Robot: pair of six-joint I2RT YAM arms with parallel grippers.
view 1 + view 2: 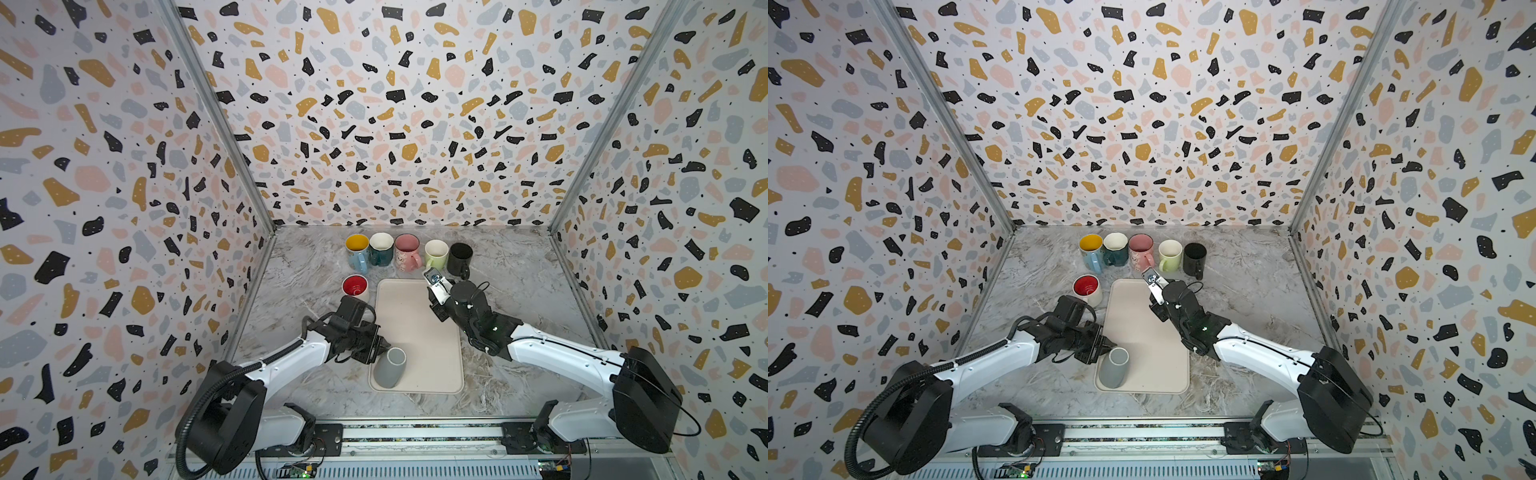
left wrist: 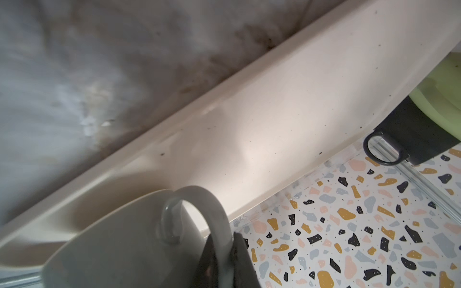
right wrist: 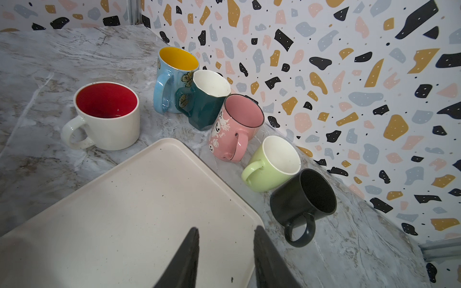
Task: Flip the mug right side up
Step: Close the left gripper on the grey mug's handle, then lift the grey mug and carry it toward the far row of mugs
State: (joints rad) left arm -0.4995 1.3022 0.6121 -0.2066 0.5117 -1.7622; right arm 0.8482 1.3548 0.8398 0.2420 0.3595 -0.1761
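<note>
A grey mug (image 1: 390,368) stands on the near left corner of the beige tray (image 1: 419,328), its pale round end facing up in both top views (image 1: 1114,368). My left gripper (image 1: 380,347) reaches in from the left and is shut on the mug's handle (image 2: 212,209); in the left wrist view the black fingers (image 2: 240,251) pinch the handle band on both sides. My right gripper (image 1: 434,279) hovers over the tray's far right corner, and in the right wrist view it (image 3: 225,233) is open with nothing between its fingers.
Along the back wall stands a row of upright mugs: blue with yellow inside (image 1: 357,251), dark teal (image 1: 381,249), pink (image 1: 407,251), light green (image 1: 436,254) and black (image 1: 460,258). A white mug with a red inside (image 1: 355,287) sits left of the tray's far end.
</note>
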